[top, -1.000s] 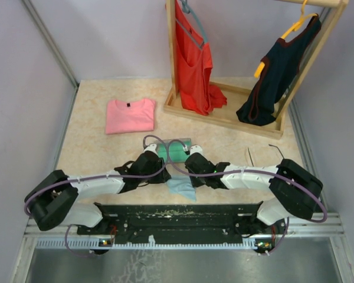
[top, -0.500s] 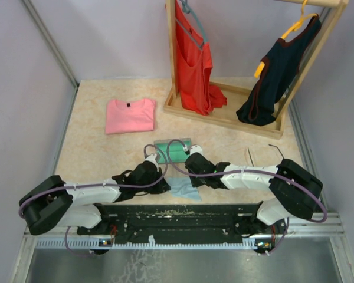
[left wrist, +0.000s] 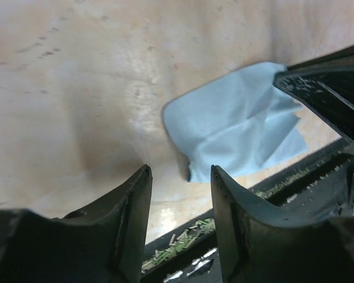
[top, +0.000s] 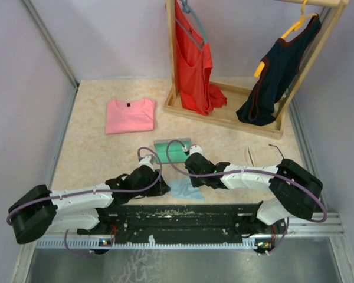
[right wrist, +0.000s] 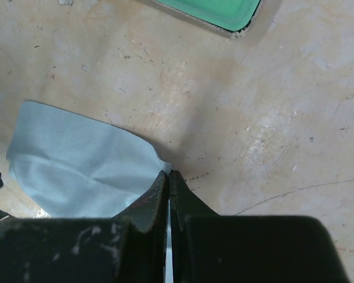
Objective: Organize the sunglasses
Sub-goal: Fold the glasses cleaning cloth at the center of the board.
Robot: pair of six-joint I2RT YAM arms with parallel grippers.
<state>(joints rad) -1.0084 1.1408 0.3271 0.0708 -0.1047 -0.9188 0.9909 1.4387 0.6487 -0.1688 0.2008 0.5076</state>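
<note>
The sunglasses (top: 264, 154) lie on the table at the right, thin dark wire, apart from both grippers. The open grey case with green lining (top: 172, 150) sits mid-table; its corner shows in the right wrist view (right wrist: 218, 9). My right gripper (top: 193, 178) (right wrist: 168, 173) is shut on the corner of the light blue cleaning cloth (top: 186, 190) (right wrist: 76, 159). My left gripper (top: 163, 187) (left wrist: 180, 171) is open and empty, low over the table's near edge just left of the cloth (left wrist: 236, 124).
A folded pink shirt (top: 130, 115) lies at the back left. A wooden clothes rack (top: 224, 115) with a red top and a dark top stands at the back right. The black base rail (top: 177, 215) runs along the near edge.
My left arm has pulled back from the case toward the near edge and now sits beside the cloth. My right gripper has stayed on the cloth, which has shifted slightly.
</note>
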